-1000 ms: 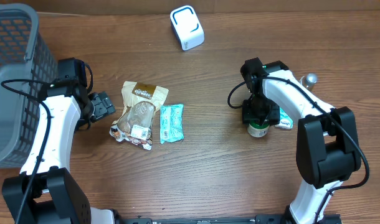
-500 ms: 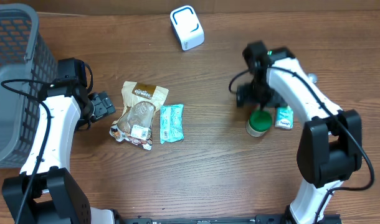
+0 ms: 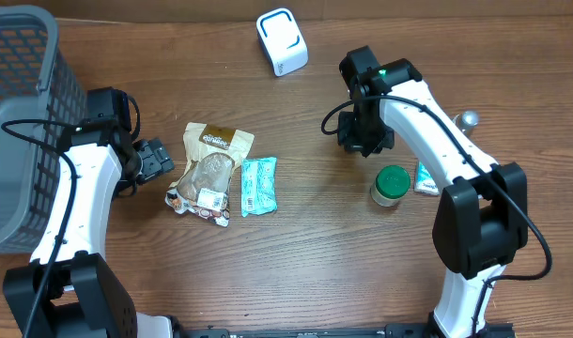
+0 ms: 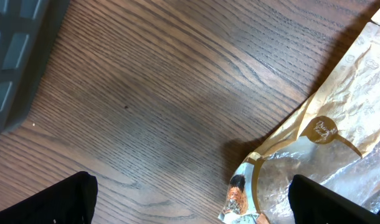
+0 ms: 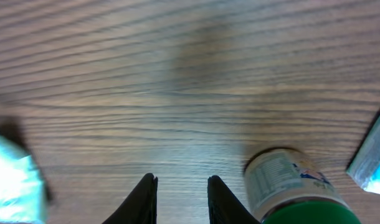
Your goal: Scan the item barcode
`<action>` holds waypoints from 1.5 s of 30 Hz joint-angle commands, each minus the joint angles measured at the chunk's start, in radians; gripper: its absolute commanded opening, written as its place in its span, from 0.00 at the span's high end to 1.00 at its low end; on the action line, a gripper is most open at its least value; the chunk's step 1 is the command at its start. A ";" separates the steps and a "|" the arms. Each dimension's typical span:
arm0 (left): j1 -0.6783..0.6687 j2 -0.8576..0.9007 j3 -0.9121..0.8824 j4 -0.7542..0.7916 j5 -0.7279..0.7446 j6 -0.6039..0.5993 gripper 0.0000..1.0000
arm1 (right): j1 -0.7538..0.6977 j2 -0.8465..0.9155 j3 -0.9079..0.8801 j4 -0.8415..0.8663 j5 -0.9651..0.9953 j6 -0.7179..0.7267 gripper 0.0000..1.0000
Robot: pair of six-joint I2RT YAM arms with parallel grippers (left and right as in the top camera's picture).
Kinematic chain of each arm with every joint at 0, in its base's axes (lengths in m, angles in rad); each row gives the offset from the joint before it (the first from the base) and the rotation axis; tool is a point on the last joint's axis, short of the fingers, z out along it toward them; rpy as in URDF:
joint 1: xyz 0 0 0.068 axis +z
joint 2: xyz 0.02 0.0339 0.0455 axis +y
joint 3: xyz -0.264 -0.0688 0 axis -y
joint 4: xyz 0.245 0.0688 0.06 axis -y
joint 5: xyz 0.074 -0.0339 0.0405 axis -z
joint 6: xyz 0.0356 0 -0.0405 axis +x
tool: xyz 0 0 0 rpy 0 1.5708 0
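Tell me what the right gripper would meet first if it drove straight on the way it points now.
Bare table, most likely: the right gripper points at open wood. The green-lidded jar sits right of that line, the teal packet far left, in its wrist view.

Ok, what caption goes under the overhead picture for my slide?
The right gripper hovers empty, apart from the green-lidded jar.

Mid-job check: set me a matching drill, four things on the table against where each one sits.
Things:
1 basket
2 white box
3 jar
4 teal packet

Places:
A beside the brown bag
B far side, middle
C left edge
D right side

Pairs: 1-C, 2-B, 3-D, 4-A
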 commanded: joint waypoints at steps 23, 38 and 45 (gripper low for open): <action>0.003 -0.018 -0.002 0.001 -0.006 -0.013 0.00 | -0.046 0.009 -0.200 -0.082 -0.095 -0.072 0.66; 0.003 -0.018 -0.002 0.001 -0.006 -0.013 0.00 | 0.216 0.012 -0.203 0.566 -0.292 -0.078 0.36; 0.003 -0.018 -0.002 0.001 -0.006 -0.013 0.00 | 0.290 0.071 -0.210 0.639 -0.253 -0.043 0.32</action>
